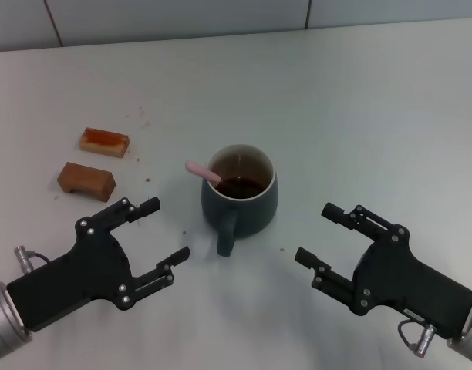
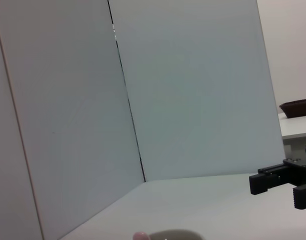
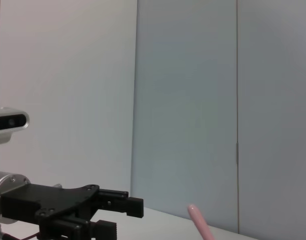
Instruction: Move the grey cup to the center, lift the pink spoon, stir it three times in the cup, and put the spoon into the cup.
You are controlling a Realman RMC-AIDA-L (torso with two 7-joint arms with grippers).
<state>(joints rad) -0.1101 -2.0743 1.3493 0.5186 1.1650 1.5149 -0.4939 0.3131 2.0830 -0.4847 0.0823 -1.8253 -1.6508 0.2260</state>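
From the head camera, the grey cup (image 1: 241, 192) sits mid-table between both arms, its handle pointing to 6 o'clock, and the pink spoon (image 1: 203, 171) already rests inside it, its handle leaning over the rim toward 10 o'clock. The left gripper (image 1: 160, 230) lies at the cup's 8 o'clock, fingers spread and empty; the right gripper (image 1: 321, 235) at 4 o'clock, likewise released. The spoon's handle tips toward the left arm's side. The left wrist camera catches only the spoon's tip (image 2: 140, 236); the right wrist camera shows the pink handle (image 3: 200, 221) rising beside the far left gripper (image 3: 124, 215).
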